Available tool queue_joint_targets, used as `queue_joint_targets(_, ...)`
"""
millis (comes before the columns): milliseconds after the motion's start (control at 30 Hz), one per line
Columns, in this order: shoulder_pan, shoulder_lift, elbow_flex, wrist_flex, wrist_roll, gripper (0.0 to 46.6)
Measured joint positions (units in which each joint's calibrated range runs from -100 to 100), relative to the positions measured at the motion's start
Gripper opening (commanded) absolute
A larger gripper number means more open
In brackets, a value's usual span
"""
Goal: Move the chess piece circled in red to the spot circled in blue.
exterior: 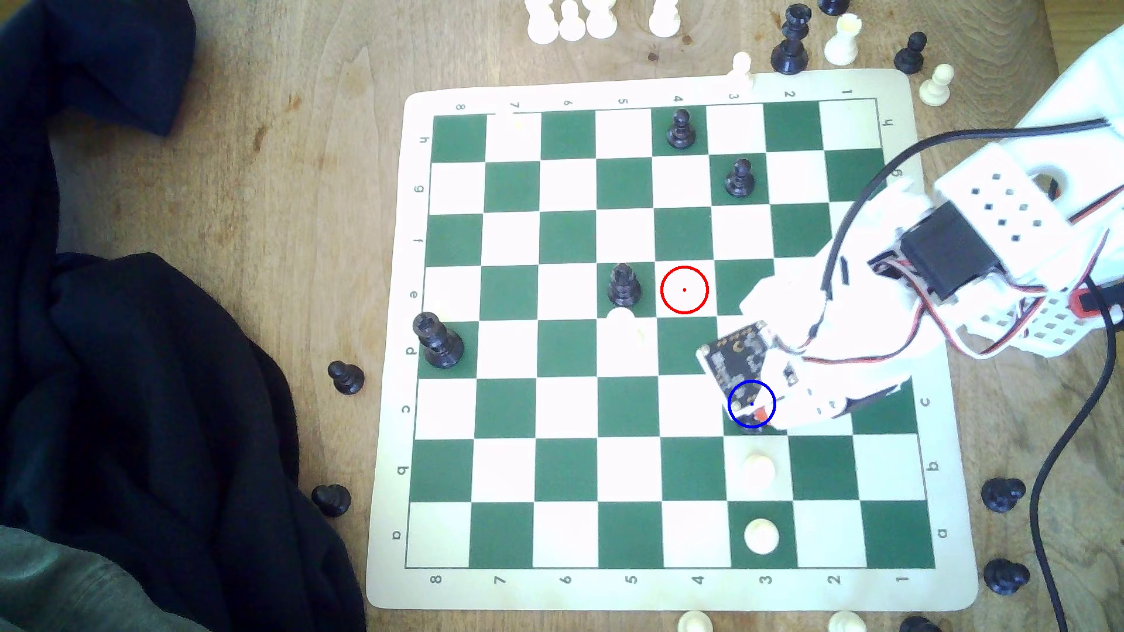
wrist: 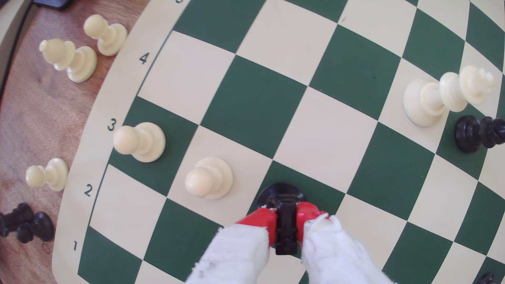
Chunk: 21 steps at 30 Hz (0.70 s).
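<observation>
My gripper (exterior: 757, 416) (wrist: 285, 215) is shut on the black chess piece (wrist: 285, 229), its red-tipped fingers (wrist: 259, 218) clamping the piece's upper part from both sides. The piece's round base (wrist: 281, 191) is over a dark green square (wrist: 317, 191). I cannot tell whether the base touches the board. In the exterior view the gripper covers the blue-ringed spot (exterior: 731, 429) in row c, column 3, and hides the piece. The red ring (exterior: 684, 290) marks a bare white square at e4.
White pawns (exterior: 759, 468) (exterior: 761, 536) stand on the two squares just below the spot in the exterior view. A slim black piece (exterior: 623, 285) and a white piece (exterior: 623, 325) stand left of the red ring. Loose pieces ring the board; a dark cloth (exterior: 152, 395) lies left.
</observation>
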Motion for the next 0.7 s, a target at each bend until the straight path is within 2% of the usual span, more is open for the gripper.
queue_joint_targets(467, 1.55, 3.94, 0.36, -2.15, 0.59, 0.8)
queue_joint_targets(700, 1.55, 3.94, 0.36, -2.15, 0.59, 7.8)
